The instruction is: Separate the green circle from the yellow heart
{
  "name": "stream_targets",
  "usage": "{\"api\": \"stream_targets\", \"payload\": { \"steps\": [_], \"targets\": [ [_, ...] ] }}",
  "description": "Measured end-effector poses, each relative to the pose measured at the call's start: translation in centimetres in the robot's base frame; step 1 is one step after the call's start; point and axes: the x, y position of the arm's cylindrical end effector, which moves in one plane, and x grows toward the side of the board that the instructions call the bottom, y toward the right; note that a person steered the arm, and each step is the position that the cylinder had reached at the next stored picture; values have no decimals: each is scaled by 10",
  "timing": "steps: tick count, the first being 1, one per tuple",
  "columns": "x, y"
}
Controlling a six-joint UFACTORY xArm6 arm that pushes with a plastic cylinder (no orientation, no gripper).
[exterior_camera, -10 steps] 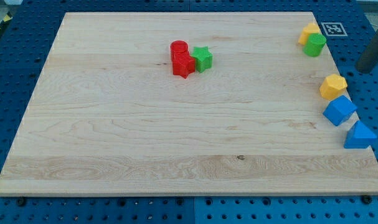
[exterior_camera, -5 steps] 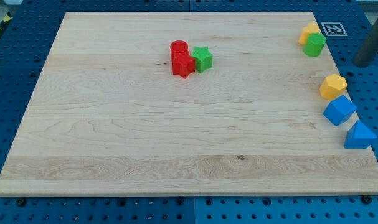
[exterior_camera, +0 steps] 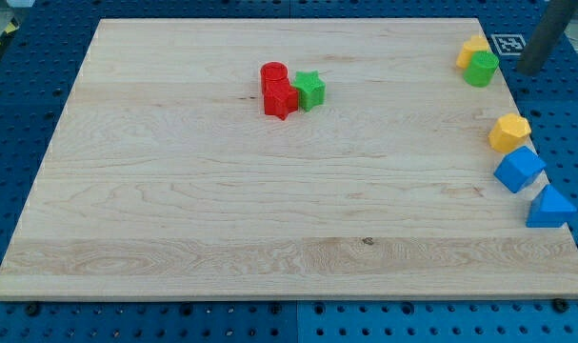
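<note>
The green circle (exterior_camera: 481, 69) sits at the board's top right corner, touching the yellow heart (exterior_camera: 472, 49), which lies just behind it toward the view's top. My tip (exterior_camera: 528, 70) is the lower end of a dark rod off the board's right edge, a short way to the right of the green circle and not touching it.
A yellow hexagon (exterior_camera: 508, 131), a blue cube (exterior_camera: 519, 169) and a blue triangle (exterior_camera: 549, 208) line the right edge. A red circle (exterior_camera: 273, 74), a red star (exterior_camera: 280, 98) and a green star (exterior_camera: 309, 90) cluster at upper middle. A marker tag (exterior_camera: 507, 43) lies beside the board (exterior_camera: 174, 191).
My tip has moved up and to the left along the board's right side, closer to the green circle. No block has moved.
</note>
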Motion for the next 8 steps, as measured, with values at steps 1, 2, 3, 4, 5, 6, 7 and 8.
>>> {"api": "stream_targets", "payload": {
  "steps": [1, 2, 3, 4, 5, 6, 7, 8],
  "targets": [
    [0, -3],
    [0, -3],
    [0, -18],
    [6, -35],
    [6, -73],
    [6, -76],
    [6, -77],
    [6, -94]
  ]
}}
